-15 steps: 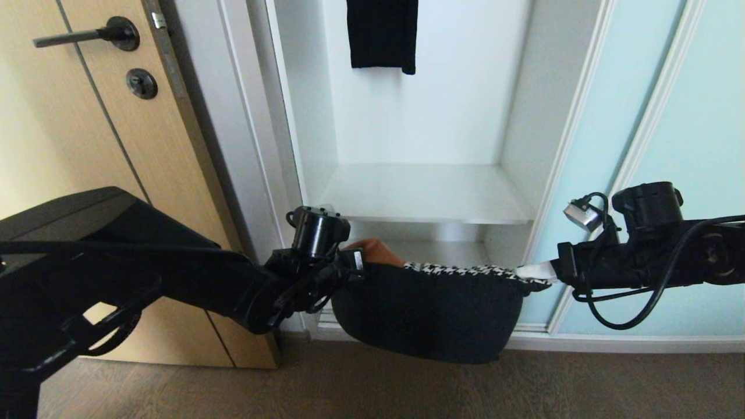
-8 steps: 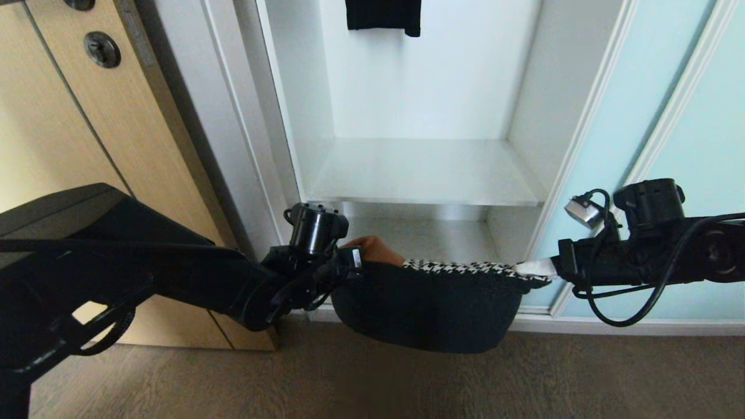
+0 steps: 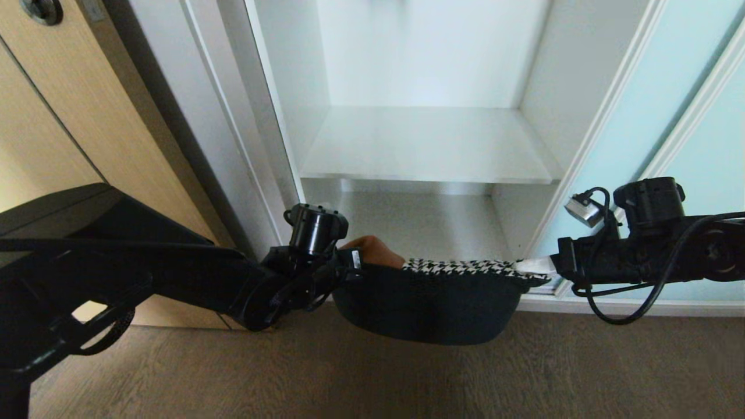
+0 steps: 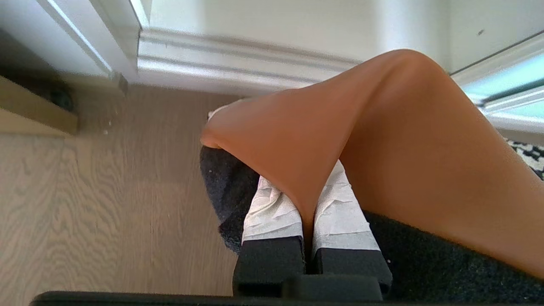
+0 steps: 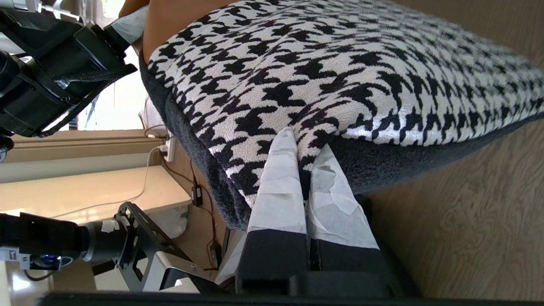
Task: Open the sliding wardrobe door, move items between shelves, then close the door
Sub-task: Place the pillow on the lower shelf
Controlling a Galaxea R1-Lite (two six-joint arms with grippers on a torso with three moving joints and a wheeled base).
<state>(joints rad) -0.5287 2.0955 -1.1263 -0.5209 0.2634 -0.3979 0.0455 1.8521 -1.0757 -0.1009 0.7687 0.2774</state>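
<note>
We carry the cushion (image 3: 428, 308) before the open wardrobe; left gripper (image 3: 349, 263) and right gripper (image 3: 532, 267) each pinch an edge; next, place it on a shelf (image 3: 428, 145), we judge.

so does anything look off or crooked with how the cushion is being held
Nothing damaged. The cushion hangs between the left gripper and right gripper, each pinching only an edge, so its black underside sags toward the floor in front of the open wardrobe. That slack middle is the only odd thing.
</note>
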